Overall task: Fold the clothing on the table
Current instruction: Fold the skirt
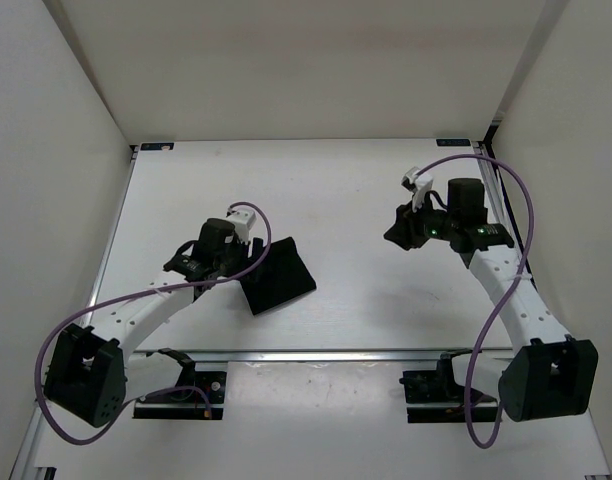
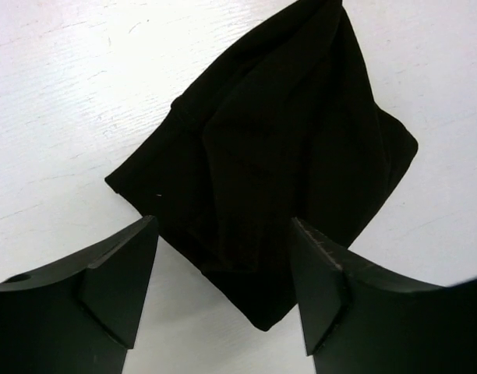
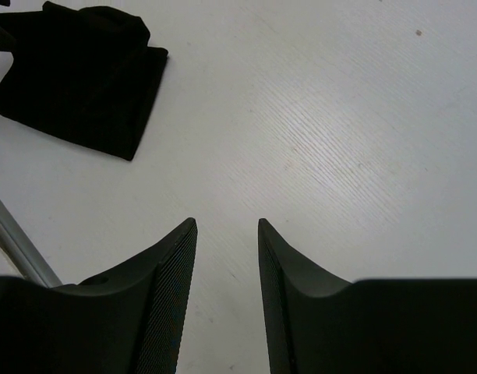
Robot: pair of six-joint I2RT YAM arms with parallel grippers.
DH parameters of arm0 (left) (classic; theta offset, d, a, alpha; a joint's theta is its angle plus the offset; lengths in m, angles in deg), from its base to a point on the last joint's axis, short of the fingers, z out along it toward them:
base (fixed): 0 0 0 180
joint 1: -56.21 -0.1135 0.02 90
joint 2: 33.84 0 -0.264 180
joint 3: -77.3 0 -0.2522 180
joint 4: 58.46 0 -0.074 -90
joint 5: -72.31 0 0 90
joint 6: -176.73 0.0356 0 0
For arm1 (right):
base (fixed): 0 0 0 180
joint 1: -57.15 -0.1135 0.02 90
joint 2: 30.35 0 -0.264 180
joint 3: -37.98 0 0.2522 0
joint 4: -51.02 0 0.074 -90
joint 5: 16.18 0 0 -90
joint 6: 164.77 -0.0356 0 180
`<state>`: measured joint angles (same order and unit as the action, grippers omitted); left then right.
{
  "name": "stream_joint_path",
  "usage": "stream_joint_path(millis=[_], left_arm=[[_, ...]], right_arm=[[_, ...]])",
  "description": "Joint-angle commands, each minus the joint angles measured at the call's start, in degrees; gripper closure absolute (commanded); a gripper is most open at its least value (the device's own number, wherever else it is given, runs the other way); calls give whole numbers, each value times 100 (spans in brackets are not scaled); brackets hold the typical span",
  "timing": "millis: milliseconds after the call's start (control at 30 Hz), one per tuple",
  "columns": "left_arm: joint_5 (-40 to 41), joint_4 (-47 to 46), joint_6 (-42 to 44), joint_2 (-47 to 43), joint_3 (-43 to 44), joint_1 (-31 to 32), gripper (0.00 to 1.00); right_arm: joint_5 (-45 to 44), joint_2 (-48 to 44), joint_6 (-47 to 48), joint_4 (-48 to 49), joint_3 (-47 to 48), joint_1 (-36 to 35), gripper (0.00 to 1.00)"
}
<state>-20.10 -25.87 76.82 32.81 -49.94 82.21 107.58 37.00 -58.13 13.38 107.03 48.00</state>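
The clothing (image 1: pixel 278 275) is a plain black fabric bundle, folded into a compact, roughly four-sided shape. It lies left of centre on the white table (image 1: pixel 336 190). My left gripper (image 1: pixel 250 264) hovers at its left edge. In the left wrist view the left gripper (image 2: pixel 223 224) is open, and the near corner of the clothing (image 2: pixel 277 156) lies below and between the fingers, with no grip on it. My right gripper (image 1: pixel 401 232) is far to the right. The right wrist view shows it (image 3: pixel 227 222) open over bare table, with the clothing (image 3: pixel 83 78) at the top left.
A metal rail (image 1: pixel 316 353) runs along the table's near edge and also shows at the lower left of the right wrist view (image 3: pixel 16 241). White walls close off the left, back and right sides. Purple cables (image 1: pixel 516 250) loop off both arms.
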Motion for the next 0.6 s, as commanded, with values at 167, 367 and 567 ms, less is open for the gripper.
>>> stream_joint_path(millis=[167,367,567], left_arm=[[-154,-450,-29,-82,-50,-51,38],[-216,-547,-37,155,72,-33,41],[-303,-556,-28,392,160,28,46]], right_arm=[[228,-257,-108,252,-132,150,58],[271,-337,-126,244,-97,229,58],[272,-310,-65,173,-18,405,58]])
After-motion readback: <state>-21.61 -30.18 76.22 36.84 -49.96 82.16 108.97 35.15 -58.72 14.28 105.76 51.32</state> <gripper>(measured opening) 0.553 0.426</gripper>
